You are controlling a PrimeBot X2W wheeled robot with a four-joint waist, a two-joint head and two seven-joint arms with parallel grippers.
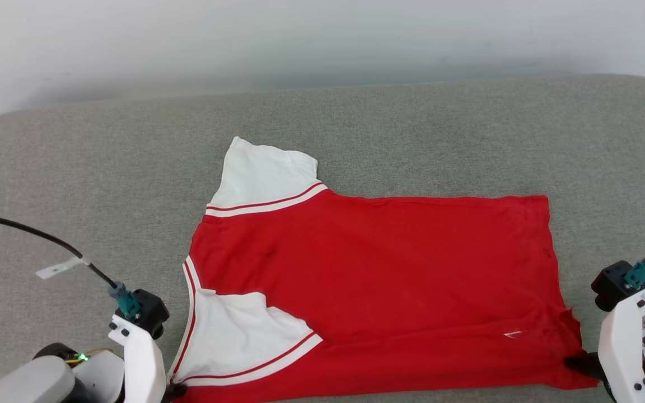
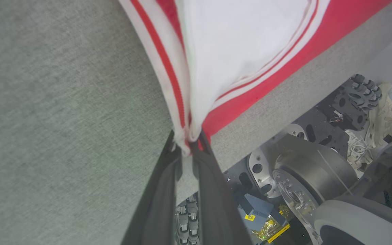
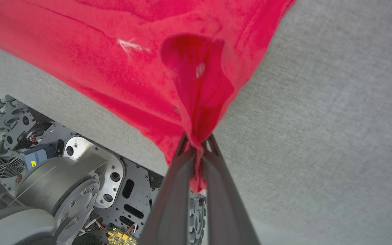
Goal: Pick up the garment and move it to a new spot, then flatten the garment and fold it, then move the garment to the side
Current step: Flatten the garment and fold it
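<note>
While the left pincer [image 2: 188, 147] is pinching striped trim of the garment [image 1: 373, 263] and the right pincer [image 3: 198, 145] is gripping its red hem corner at the near edge, that garment is lying spread, seemingly back-up, across the grey counter [image 1: 76, 168].

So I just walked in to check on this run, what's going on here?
The robot is handling a red garment with white sleeves, spread mostly flat on the grey padded surface. Its left claw is shut on the near corner at the sleeve end, and its right claw is shut on the near hem corner.
</note>
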